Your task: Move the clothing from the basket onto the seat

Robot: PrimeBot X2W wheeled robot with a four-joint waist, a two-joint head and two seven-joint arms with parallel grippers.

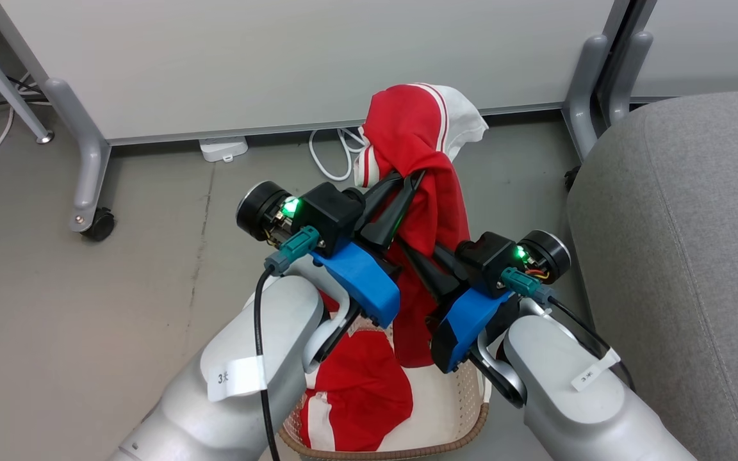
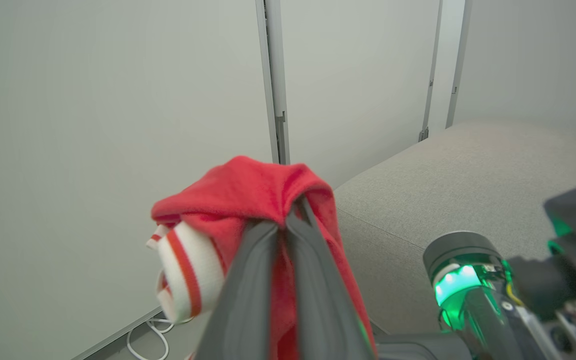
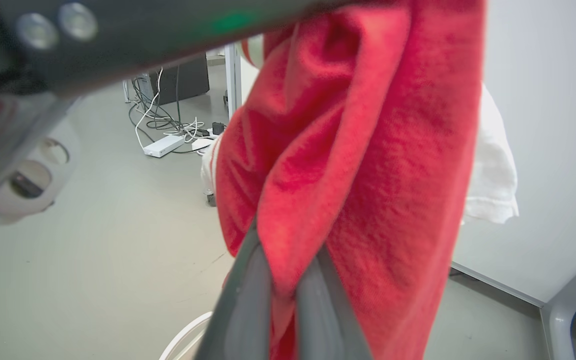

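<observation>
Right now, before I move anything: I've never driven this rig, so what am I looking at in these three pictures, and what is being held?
The big picture looks down from the robot's head. The two pale arms are the robot's own; each ends in a gripper with two long dark fingers. The left gripper is shut on a lifted red garment, pinching it high up. The right gripper is shut on the same garment lower down, so it hangs stretched between them.

Below them sits the basket, with a second red garment lying inside. The grey seat is on the robot's right, with nothing on the part we see.

The other two pictures come from cameras on the wrists, each looking along its own fingers. In both, red cloth is caught between the fingers.
</observation>
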